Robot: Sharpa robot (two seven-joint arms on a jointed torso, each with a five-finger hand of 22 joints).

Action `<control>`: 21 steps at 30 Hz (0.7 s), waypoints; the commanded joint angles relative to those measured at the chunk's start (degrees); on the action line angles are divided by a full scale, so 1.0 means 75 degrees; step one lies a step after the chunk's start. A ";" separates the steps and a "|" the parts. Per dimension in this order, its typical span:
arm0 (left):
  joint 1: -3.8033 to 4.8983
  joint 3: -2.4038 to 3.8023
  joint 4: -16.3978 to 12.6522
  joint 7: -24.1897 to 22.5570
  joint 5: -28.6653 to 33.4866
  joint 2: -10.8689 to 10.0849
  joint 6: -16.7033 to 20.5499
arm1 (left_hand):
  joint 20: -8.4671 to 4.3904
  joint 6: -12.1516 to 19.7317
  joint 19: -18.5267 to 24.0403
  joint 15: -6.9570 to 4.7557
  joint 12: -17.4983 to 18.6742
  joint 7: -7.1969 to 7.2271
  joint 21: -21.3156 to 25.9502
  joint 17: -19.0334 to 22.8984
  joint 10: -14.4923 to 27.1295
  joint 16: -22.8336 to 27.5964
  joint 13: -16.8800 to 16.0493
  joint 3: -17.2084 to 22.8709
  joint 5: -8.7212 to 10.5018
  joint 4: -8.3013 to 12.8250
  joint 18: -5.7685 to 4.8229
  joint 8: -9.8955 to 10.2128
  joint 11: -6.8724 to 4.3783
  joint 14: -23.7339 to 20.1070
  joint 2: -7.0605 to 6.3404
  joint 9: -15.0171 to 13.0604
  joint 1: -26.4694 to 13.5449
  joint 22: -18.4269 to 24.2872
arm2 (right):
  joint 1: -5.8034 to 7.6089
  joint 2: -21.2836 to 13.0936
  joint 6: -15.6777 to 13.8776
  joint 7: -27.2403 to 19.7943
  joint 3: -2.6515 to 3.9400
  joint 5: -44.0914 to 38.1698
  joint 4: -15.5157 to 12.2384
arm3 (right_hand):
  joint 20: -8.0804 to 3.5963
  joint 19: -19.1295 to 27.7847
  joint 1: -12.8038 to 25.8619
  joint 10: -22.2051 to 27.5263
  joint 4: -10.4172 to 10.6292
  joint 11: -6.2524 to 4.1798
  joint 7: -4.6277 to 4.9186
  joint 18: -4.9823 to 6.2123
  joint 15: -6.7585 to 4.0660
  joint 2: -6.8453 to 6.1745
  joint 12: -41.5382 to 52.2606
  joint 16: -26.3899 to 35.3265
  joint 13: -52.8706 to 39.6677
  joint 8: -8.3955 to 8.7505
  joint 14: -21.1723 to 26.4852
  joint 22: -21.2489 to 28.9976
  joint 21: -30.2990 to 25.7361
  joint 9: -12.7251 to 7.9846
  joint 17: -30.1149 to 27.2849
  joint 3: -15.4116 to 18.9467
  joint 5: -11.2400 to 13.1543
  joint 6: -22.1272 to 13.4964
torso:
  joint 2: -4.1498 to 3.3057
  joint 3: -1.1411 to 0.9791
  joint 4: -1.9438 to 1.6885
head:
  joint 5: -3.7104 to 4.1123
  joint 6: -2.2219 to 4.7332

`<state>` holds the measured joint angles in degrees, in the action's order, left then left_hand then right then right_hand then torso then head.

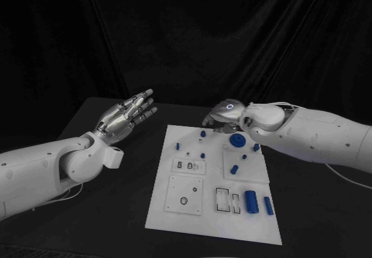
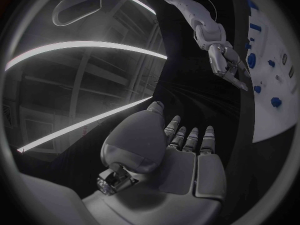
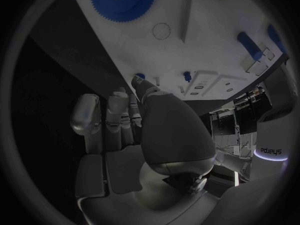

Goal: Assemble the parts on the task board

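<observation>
So from my seat: the board sits mid-frame in the head view, running from centre down toward the bottom. I count one blue gear near its upper right, two blue cylinders lying side by side at lower right, one slanted blue peg in the middle right, and about five tiny blue studs scattered across the upper half, though a couple are too small to be sure of.

My left hand is up in the left-centre of the frame, off the board, fingers straight and spread, nothing in it. Its wrist cam agrees: flat palm, fingers apart.

My right hand hovers over the board's top edge, upper centre-right, fingers curled downward. In its wrist cam the fingers lie close together beside the thumb, near the board's edge. Honestly can't tell whether anything is pinched there.
</observation>
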<state>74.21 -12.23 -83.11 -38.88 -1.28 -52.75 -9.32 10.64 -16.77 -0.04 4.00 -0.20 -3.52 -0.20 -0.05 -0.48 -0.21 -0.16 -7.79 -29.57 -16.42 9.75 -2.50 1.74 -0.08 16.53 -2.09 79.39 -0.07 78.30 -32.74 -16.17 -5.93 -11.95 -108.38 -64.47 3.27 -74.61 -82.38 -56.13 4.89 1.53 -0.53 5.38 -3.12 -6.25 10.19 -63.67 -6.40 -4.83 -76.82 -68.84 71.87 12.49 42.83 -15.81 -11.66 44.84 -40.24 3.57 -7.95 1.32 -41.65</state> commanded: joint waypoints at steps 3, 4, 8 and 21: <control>0.0003 0.0007 -0.0013 -0.0340 0.0006 -0.0049 -0.0025 | -0.0028 0.0059 0.0006 -0.0021 0.0007 -0.0018 0.0026 0.0007 0.0003 0.0028 0.0000 0.0054 -0.0039 0.0017 0.0072 -0.0015 0.0031 0.0010 0.0004 0.0004 0.0058 0.0010 | 0.0227 -0.0699 -0.0486 0.0480 0.0011 -0.0034 -0.0797 | -0.0086 0.0314 0.0063 -0.0990 -0.0027 -0.0206 0.0099 0.0156 -0.0144 -0.0019 0.1227 0.0458 -0.0724 -0.0068 0.0250 0.0413 -0.0461 -0.0015 -0.0620 0.0182 0.0210 0.0189 | -0.0003 -0.0010 0.0017 | -0.0012 -0.0076; 0.0003 0.0007 -0.0011 -0.0337 0.0006 -0.0053 -0.0022 | -0.0028 0.0059 0.0006 -0.0021 0.0007 -0.0018 0.0026 0.0007 0.0003 0.0028 0.0000 0.0054 -0.0039 0.0017 0.0072 -0.0015 0.0031 0.0010 0.0004 0.0004 0.0058 0.0010 | 0.0256 -0.0868 -0.0437 0.0524 0.0011 -0.0034 -0.0964 | -0.0249 0.0699 0.0063 -0.0341 -0.0083 -0.0260 0.0128 0.0351 -0.0138 0.0126 0.2723 0.1110 -0.2018 -0.0098 0.0580 0.0943 -0.1105 -0.0021 -0.1378 0.0353 0.0230 0.0337 | 0.0002 -0.0009 0.0025 | -0.0006 -0.0077; 0.0001 0.0007 0.0010 -0.0329 0.0006 -0.0041 -0.0037 | -0.0029 0.0046 0.0006 -0.0032 0.0007 -0.0036 0.0026 0.0007 0.0005 0.0028 0.0001 0.0058 -0.0040 0.0015 0.0073 -0.0016 0.0048 0.0010 0.0000 0.0002 0.0063 0.0010 | 0.0310 -0.1356 -0.0067 0.0665 0.0010 0.0104 -0.1380 | -0.0175 0.0058 0.0569 -0.2474 0.0181 -0.0400 0.0175 0.0126 -0.0241 0.0210 0.8969 -0.0711 -0.8482 -0.0108 -0.0487 0.0418 -0.0748 0.0023 0.1399 0.0792 0.0387 0.0439 | 0.0004 -0.0004 0.0018 | 0.0010 -0.0200; -0.0040 0.0007 0.0038 -0.0358 0.0006 -0.0038 -0.0097 | -0.0031 -0.0023 0.0006 -0.0032 0.0017 -0.0064 0.0026 0.0007 0.0034 0.0028 0.0010 0.0072 -0.0042 0.0010 0.0075 -0.0034 0.0052 0.0010 0.0003 -0.0009 0.0073 0.0010 | -0.0070 -0.1958 0.0684 0.1347 0.0007 0.1011 -0.1491 | -0.0278 -0.1448 0.1699 -0.4516 0.0953 -0.0368 0.0559 -0.0440 -0.0272 0.0273 1.0642 -0.2905 -1.1147 -0.0025 -0.1493 -0.1966 0.1553 0.0051 0.5099 0.1370 0.0589 0.0359 | -0.0001 0.0022 0.0067 | -0.0029 -0.0276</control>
<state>74.03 -12.23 -82.59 -38.88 -1.28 -52.93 -9.39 10.64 -16.79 -0.04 3.99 -0.20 -3.90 -0.20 -0.08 -0.27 -0.21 -0.16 -7.64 -29.57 -16.26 9.75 -2.50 1.94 -0.08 16.53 -2.07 79.39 -0.06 78.10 -47.31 -13.41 0.72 -11.91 -103.28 -75.74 1.12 -83.74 -69.85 -83.92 11.71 -1.67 3.31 2.63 -5.41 -4.15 89.87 -85.85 -74.95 -5.26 -83.75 -74.95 82.96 13.01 74.95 -5.55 -7.05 47.47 -40.24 3.71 -7.58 1.19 -43.56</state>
